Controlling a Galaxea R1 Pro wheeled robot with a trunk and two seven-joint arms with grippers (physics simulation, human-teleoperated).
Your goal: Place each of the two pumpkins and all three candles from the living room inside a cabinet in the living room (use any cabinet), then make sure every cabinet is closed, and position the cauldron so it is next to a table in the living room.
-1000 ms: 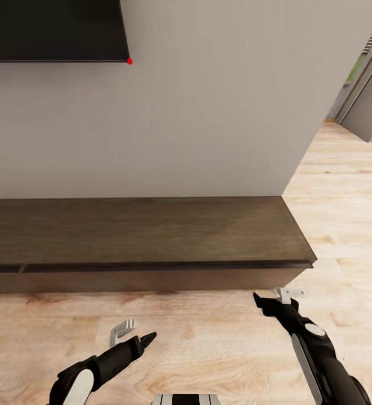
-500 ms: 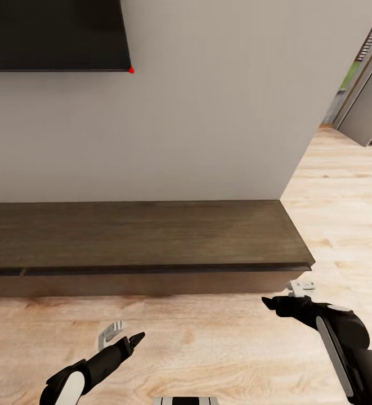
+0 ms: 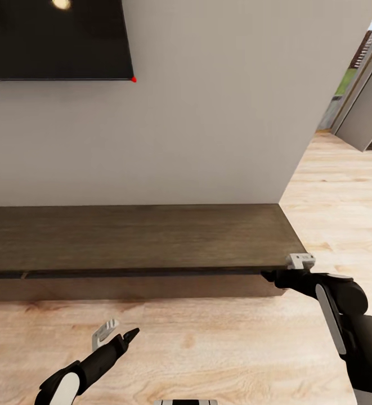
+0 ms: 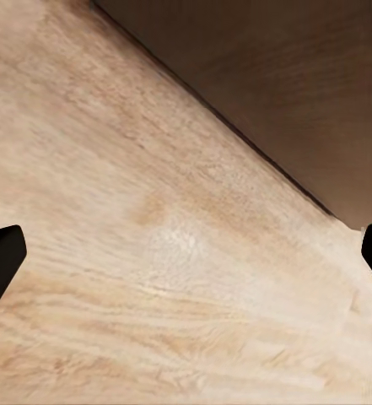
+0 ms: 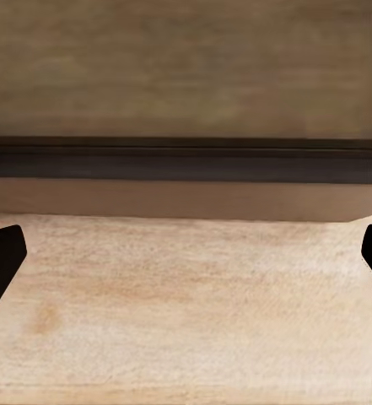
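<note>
**Kid:** What is closest to the robot?

**Helper:** The wood floor (image 3: 208, 349). The left end effector (image 3: 113, 333) hangs low over it. Its fingers are spread wide and it holds nothing.

**Kid:** And the other arm?

**Helper:** The right end effector (image 3: 278, 271) is up by the front edge of the cabinet (image 3: 140, 239), near its right end. In the right wrist view its two finger tips sit far apart, with nothing between them. I cannot tell if it touches the wood.

**Kid:** Is the cabinet open?

**Helper:** It looks shut. I see no pumpkins, candles or cauldron here.

**Kid:** So what is the robot doing?

**Helper:** I think it is getting ready to open the cabinet. Next, the right fingers need to catch the front edge and pull it out.

**Kid:** What is behind?

**Helper:** A pale wall (image 3: 219, 112) with a black screen (image 3: 56, 39) on it.
</note>
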